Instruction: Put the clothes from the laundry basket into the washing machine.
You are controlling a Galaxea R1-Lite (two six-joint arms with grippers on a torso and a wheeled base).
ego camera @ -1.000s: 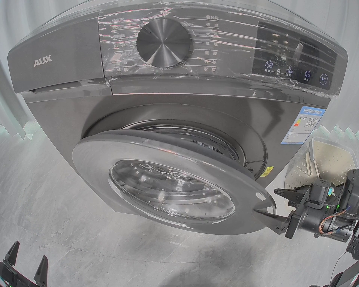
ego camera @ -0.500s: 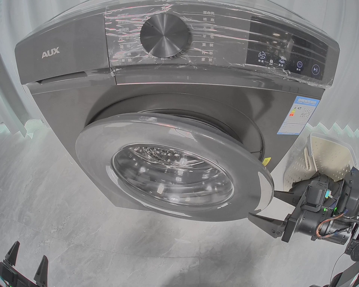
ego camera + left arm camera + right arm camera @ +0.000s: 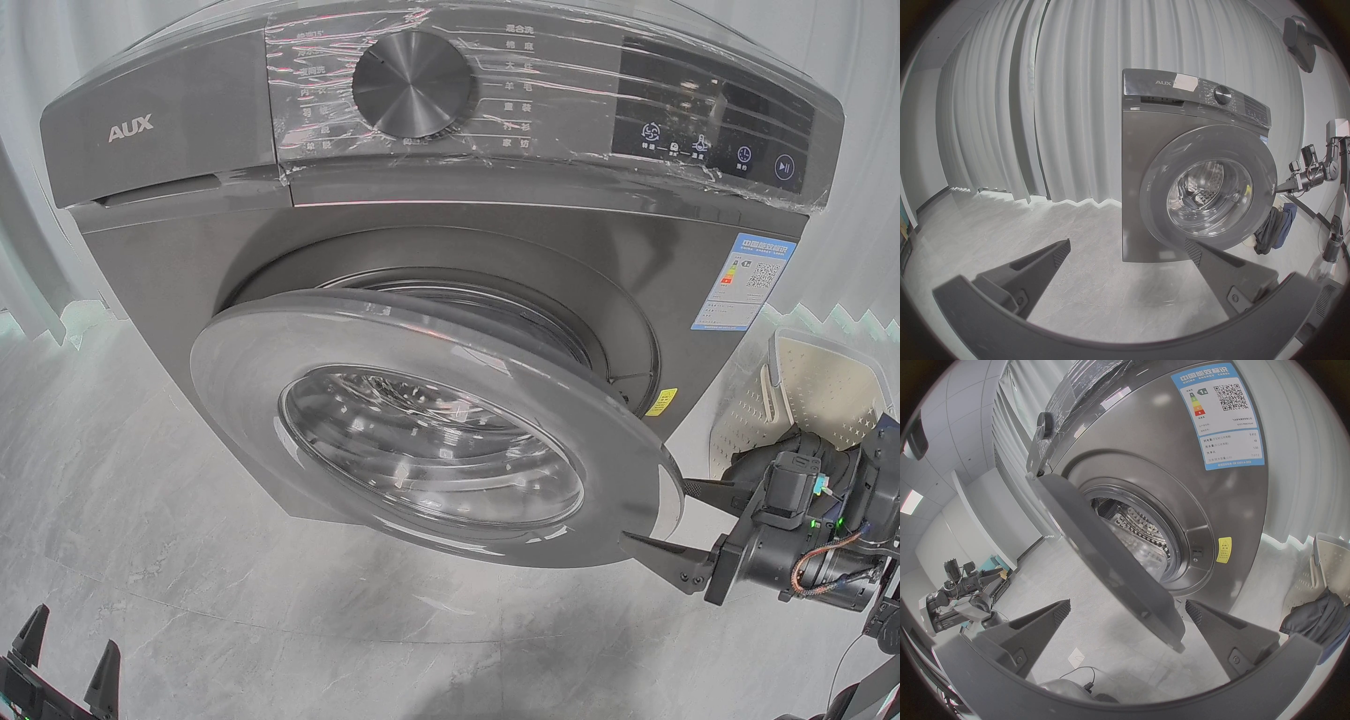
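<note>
The clothes are a dark, limp bundle, with a blue piece among them in the left wrist view, slumped over the rim of the laundry basket; the basket is white plastic with perforated walls and stands on the floor at about four o'clock from the washing machine; the machine is a boxy, dark grey metal front-loader with a smooth sheen, a ribbed round knob at twelve o'clock and crinkled clear film over its glossy control panel; its round door, a wide grey ring around a bulging glass window, hangs partly open, hinged at nine o'clock, and the dimpled steel drum shows behind it; the right gripper sits at four o'clock on the door with its black fingers spread wide, one on each side of the door's free edge, clasping nothing; the left gripper is low at seven o'clock in the head view, fingers likewise wide apart and empty; since half a second ago the gap between door and drum has widened slightly, while both grippers sit much where they were.
</note>
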